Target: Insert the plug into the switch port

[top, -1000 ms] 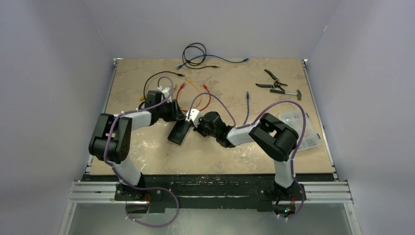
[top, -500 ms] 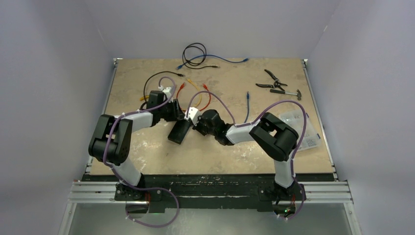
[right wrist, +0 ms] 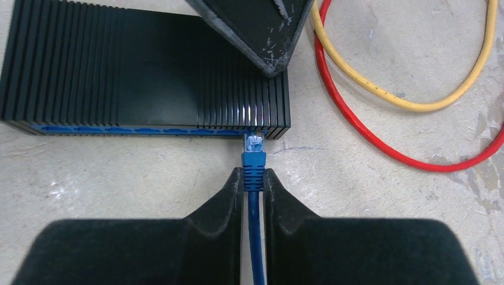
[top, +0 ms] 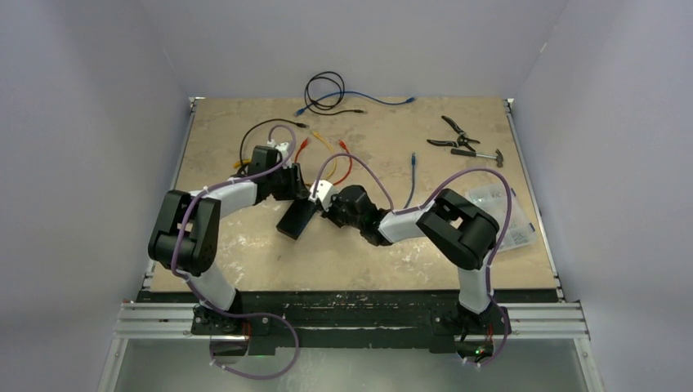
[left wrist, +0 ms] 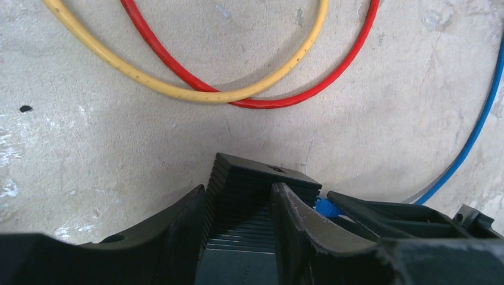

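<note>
At the left, the left end effector (left wrist: 238, 191) is partly open over one end of the flat black ribbed plastic switch (right wrist: 142, 65); the switch lies flat on the mottled beige counter (right wrist: 368, 196), its row of blue-lined sockets (right wrist: 136, 130) along the long edge that faces the other arm; it looks like a light, rigid box that would skid under a sideways push, so bracing it across the ribbed body near the target socket seems the right hold, and the ribs should keep the fingers from slipping; just right of that, the small blue plug with a clear tip (right wrist: 254, 155) sits at the mouth of the end socket, its tip touching or barely entered, though I cannot tell how deep; the right end effector (right wrist: 254, 173) is closed on the plug's blue boot, where the thin blue cable (right wrist: 255, 237) leaves it; the plug itself is probably stiff, with a delicate latch, while the cable is limp and would buckle if gripped further back, so a grip on the boot suits a straight push; further right, a yellow cable (right wrist: 380, 95) and a red cable (right wrist: 368, 139) loop on the counter, apart from the plug.
</note>
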`<state>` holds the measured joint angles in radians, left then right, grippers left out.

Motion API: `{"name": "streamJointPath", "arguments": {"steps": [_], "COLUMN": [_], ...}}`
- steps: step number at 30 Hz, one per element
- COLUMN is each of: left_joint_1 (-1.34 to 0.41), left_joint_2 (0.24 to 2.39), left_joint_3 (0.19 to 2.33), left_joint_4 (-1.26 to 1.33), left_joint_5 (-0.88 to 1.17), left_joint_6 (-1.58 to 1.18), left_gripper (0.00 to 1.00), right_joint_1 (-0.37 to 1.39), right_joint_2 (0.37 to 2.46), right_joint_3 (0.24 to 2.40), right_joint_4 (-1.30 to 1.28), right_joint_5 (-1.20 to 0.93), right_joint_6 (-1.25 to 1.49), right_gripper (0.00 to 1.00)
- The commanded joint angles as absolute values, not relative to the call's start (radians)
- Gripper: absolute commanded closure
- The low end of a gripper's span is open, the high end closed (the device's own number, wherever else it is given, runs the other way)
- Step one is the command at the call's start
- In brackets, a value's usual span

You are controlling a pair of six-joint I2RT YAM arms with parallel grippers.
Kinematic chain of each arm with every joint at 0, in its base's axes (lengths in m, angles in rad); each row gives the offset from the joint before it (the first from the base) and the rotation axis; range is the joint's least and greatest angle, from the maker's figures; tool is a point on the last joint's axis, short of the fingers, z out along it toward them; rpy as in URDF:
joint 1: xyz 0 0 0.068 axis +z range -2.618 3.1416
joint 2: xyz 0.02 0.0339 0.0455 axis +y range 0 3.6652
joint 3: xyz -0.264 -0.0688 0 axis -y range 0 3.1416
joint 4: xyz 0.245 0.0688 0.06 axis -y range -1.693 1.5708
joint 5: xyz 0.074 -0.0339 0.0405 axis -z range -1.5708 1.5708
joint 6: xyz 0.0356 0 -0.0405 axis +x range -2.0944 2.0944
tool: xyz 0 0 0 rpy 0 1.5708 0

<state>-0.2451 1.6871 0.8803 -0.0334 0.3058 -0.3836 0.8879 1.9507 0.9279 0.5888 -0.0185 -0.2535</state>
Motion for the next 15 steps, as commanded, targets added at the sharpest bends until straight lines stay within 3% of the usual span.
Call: {"name": "streamJointPath", "arguments": {"steps": [1, 15], "left_joint_1": [-0.250, -0.199], "left_joint_2": [1.721, 1.599], "left_joint_3": [0.934, 1.003], "left_joint_4": [-0.165, -0.187], "left_joint_5": [0.212, 0.078], "left_joint_6": [-0.333, -0.349], "left_gripper": [0.57, 0.43], "right_joint_1": [0.910, 0.858], "right_joint_2": [1.840, 1.608], "right_joint_3": [0.896, 0.724], "right_joint_4": [0.778, 0.701], "right_joint_5": [-0.046, 0.146], "right_joint_6": [-0.236, -0.174], "right_gripper": [0.82, 0.32]}}
